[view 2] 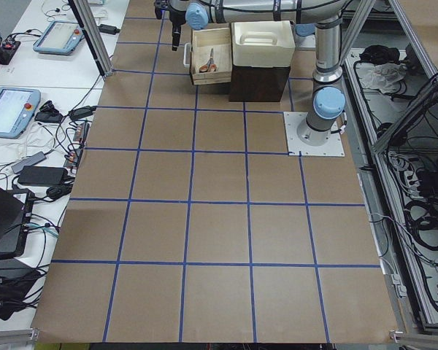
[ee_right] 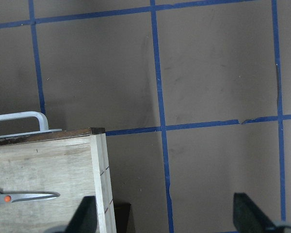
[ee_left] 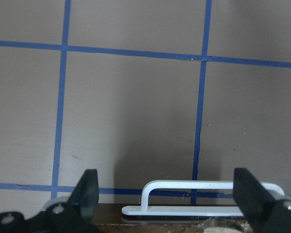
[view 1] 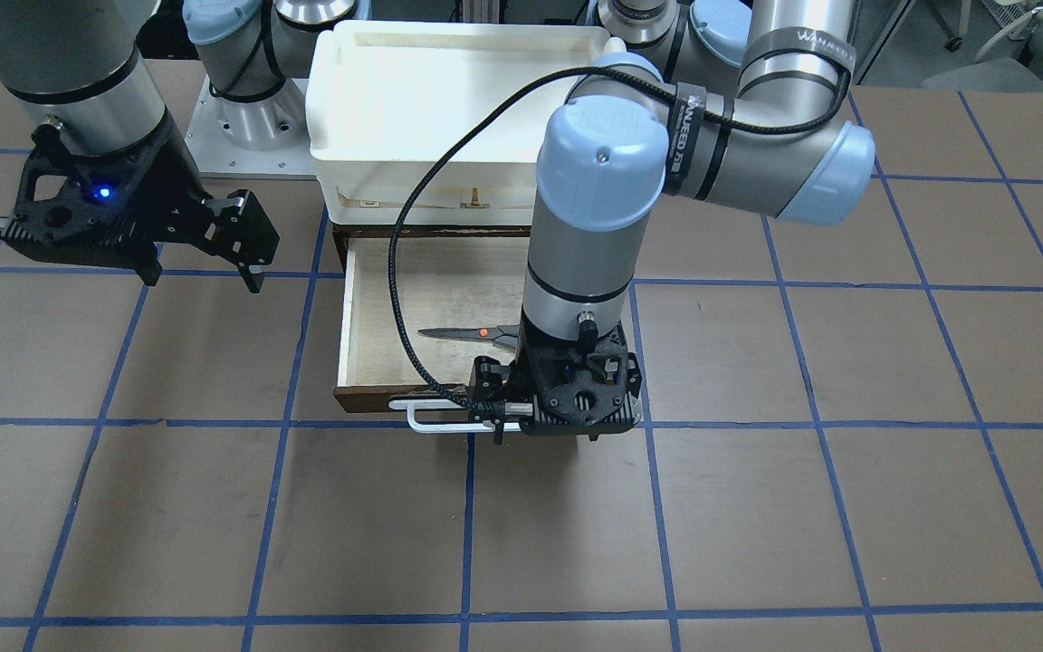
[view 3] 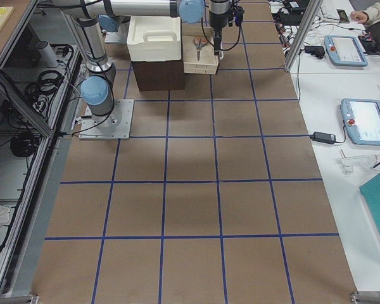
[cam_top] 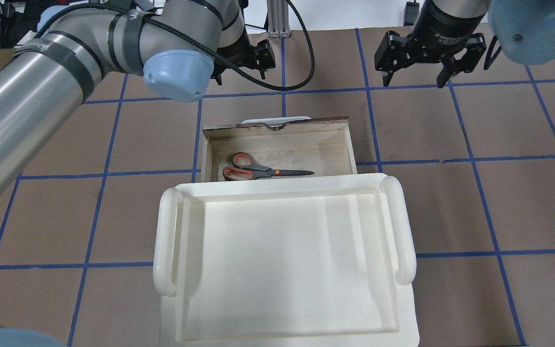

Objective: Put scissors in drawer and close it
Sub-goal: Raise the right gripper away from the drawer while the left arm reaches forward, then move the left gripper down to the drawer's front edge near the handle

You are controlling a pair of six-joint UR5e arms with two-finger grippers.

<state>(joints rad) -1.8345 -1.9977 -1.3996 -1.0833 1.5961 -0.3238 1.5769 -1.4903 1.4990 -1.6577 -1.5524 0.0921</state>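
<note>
Shows the scissors [cam_top: 265,169] flat on the pale plywood floor of the open drawer [cam_top: 321,144], loops toward the robot's left, dark blades closed and pointing right. Judged light, rigid and thin — slick at the metal, better gripped across the grey-and-orange plastic loops or at the pivot, if gripped at all. Probably calls only for a push: stiff dark-brown front and white bar handle [ee_left: 203,185] offer the contact. Places the left tool [ee_left: 166,190] just above that handle, spread wide, holding nothing. Finds the right tool [cam_top: 415,79] well apart over the taped brown surface [cam_top: 451,207], likewise wide and empty. Sets a smooth white plastic tray [cam_top: 405,226] atop the dark cabinet [view 2: 259,82] — rounded grips, matte.
</note>
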